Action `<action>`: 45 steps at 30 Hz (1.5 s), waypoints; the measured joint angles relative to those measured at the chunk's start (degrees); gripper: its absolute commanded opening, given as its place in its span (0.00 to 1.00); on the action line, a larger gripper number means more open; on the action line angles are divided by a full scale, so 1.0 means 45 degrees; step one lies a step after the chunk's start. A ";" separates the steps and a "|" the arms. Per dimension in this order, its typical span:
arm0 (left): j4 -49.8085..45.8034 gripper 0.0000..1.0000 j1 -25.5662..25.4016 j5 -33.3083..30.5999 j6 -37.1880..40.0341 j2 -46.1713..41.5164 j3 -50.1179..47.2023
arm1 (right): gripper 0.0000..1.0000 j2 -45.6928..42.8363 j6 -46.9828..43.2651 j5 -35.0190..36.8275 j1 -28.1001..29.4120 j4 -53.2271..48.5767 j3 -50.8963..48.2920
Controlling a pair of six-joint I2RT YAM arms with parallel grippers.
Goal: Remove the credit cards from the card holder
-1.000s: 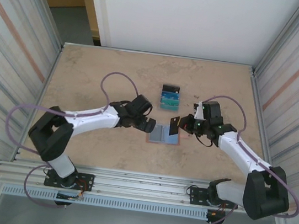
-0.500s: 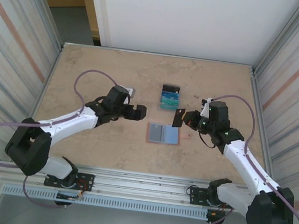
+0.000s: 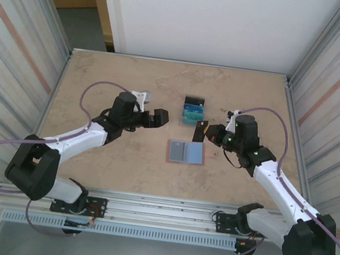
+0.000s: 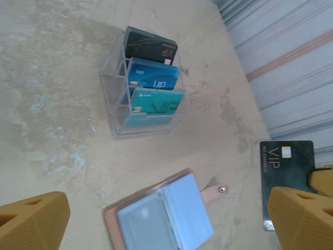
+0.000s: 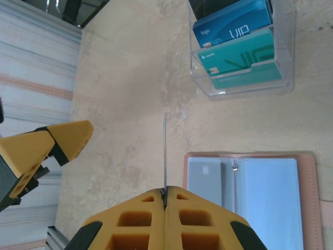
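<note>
The right end effector (image 5: 165, 191) has its fingers pressed together on the lower edge of a black card (image 3: 200, 130), which stands upright and shows edge-on as a thin line in the right wrist view. It hangs above the counter (image 3: 102, 156) just off the far right corner of the card holder (image 3: 186, 152), between that corner and the clear plastic stand (image 3: 192, 113). The card holder lies flat and open, with its blue-grey pockets facing up, about mid-width on the counter and closer to the near edge than the stand. It is just beside the right end effector but does not touch it. The left end effector (image 3: 157, 118) is spread wide and holds nothing. It hovers left of the stand, beyond the holder's far left corner, apart from both. The stand sits just past the holder toward the far edge. It carries three more credit cards in stepped slots: a second black card (image 4: 151, 47) at the back, a blue card (image 4: 153, 75) in the middle and a teal card (image 4: 156, 101) in front.
</note>
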 measured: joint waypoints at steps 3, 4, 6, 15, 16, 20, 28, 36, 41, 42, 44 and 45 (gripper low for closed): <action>0.0918 0.97 0.0175 0.0661 -0.0563 0.0359 -0.0238 | 0.00 0.0000 0.0024 0.0010 0.0121 0.0185 0.0000; 0.1229 0.97 0.0257 0.0903 -0.0782 0.0500 -0.0316 | 0.00 0.0000 0.0078 0.0005 0.0131 0.0262 0.0000; 0.1787 0.95 0.0408 0.1282 -0.1156 0.0748 -0.0432 | 0.00 0.0005 0.0199 -0.0005 0.0141 0.0476 0.0000; 0.4318 0.85 0.0593 0.2943 -0.2735 0.1729 -0.0500 | 0.00 0.0238 0.0670 -0.0379 0.0345 0.1651 0.0005; 0.4590 0.84 0.0593 0.3123 -0.2919 0.1826 -0.0500 | 0.00 0.0238 0.0787 -0.0437 0.0379 0.1831 0.0005; 0.5484 0.81 0.0486 0.3696 -0.3429 0.1982 -0.0500 | 0.00 0.0248 0.1268 -0.0767 0.0432 0.2817 0.0000; 0.6411 0.81 -0.0272 0.4245 -0.3959 0.1977 -0.0495 | 0.00 0.0602 0.1724 -0.1083 0.0967 0.3978 0.0019; 0.6839 0.78 -0.0738 0.4362 -0.4211 0.1865 -0.0495 | 0.00 0.0962 0.1991 -0.1107 0.1331 0.4765 0.0097; 0.6955 0.63 -0.0879 0.4362 -0.4401 0.1666 -0.0495 | 0.00 0.1020 0.2161 -0.1107 0.1477 0.5251 0.0102; 0.6975 0.60 -0.0894 0.4362 -0.4444 0.1632 -0.0495 | 0.00 0.1020 0.2200 -0.1107 0.1501 0.5309 0.0102; 0.7038 0.51 -0.0952 0.4362 -0.4498 0.1564 -0.0491 | 0.00 0.1073 0.2234 -0.1107 0.1559 0.5484 0.0102; 0.7062 0.46 -0.0952 0.4367 -0.4503 0.1535 -0.0491 | 0.00 0.1107 0.2239 -0.1107 0.1559 0.5542 0.0107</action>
